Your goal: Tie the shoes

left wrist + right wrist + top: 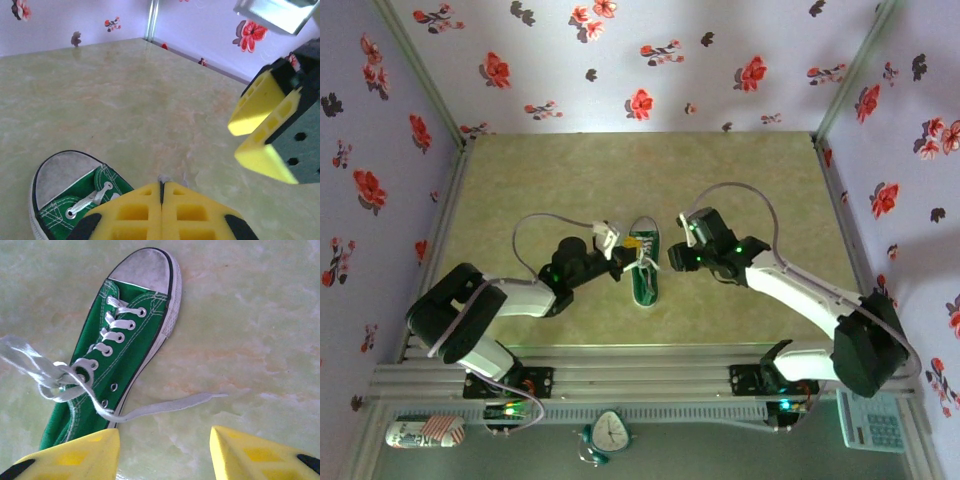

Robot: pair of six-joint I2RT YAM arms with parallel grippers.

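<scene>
A: Entry one, the shoe?

B: Shoe (645, 262): one, green, white toe cap. It sits mid-table (570, 180), toe pointing far. The right lace (170, 405) lies slack on the table to the shoe's right. The left lace (25, 357) rises off to the left.

A: Entry two, your grippers?

B: My left gripper (161, 184): just left of the shoe, pads pressed together on the left lace. My right gripper (165, 430): just right of the shoe, fingers parted, nothing between them.
</scene>
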